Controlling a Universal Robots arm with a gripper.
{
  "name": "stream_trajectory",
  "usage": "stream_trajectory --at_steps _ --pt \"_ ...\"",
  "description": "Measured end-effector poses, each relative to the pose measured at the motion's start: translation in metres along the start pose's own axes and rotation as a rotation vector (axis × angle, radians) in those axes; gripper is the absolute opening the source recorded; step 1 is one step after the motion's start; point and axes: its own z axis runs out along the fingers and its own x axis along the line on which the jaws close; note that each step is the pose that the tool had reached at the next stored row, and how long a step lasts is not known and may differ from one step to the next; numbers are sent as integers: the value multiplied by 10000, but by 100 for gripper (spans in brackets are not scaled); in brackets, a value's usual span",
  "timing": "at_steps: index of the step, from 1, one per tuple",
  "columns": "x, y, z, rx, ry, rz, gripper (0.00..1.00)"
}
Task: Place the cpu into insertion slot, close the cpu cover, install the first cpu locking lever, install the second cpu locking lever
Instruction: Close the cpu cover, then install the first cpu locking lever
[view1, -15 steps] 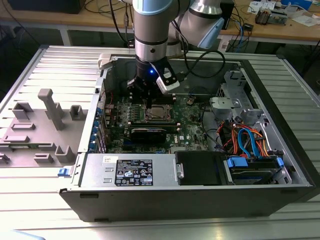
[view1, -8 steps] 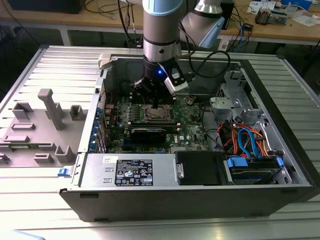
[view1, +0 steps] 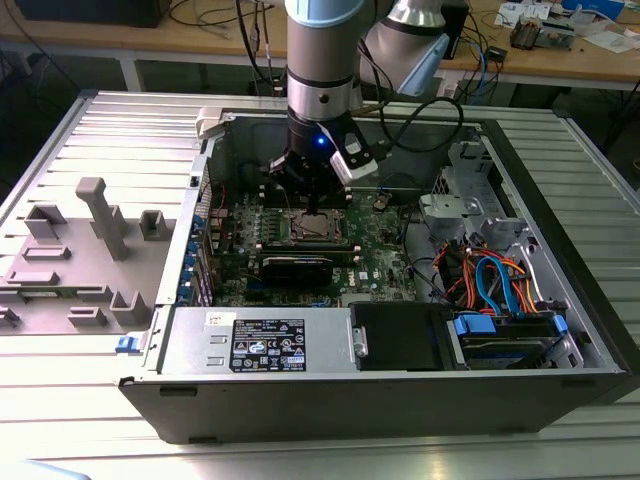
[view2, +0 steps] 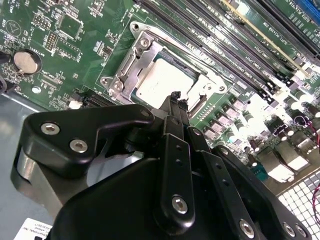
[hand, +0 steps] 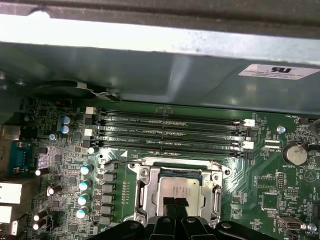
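The cpu (view2: 165, 82) (hand: 177, 190) lies flat in the insertion slot (view1: 318, 228) on the green board, its silver-grey top showing. The cpu cover (view2: 131, 65) (hand: 149, 189) lies down around it as a silver frame. A thin metal lever (hand: 175, 161) runs along one side of the socket. My gripper (view2: 175, 97) (hand: 176, 202) (view1: 315, 198) hangs just above the near edge of the cpu, its two black fingertips pressed together with nothing between them.
Long black memory slots (hand: 170, 132) (view2: 240, 35) run beside the socket. A coin battery (view2: 24, 60) (hand: 292, 154) sits on the board. A black card (view1: 298, 266), the power supply (view1: 260, 342) and coloured cables (view1: 495, 280) fill the open case. A grey fixture (view1: 95, 235) stands outside it.
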Motion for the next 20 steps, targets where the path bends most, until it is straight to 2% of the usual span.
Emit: stream_trajectory --at_steps 3,6,12,20 --pt "-23 -22 0 2 1 0 11" --pt "-23 -89 3 -4 -2 0 11" --pt "-87 -96 5 -1 0 0 11" --pt "-88 -96 5 -1 0 1 11"
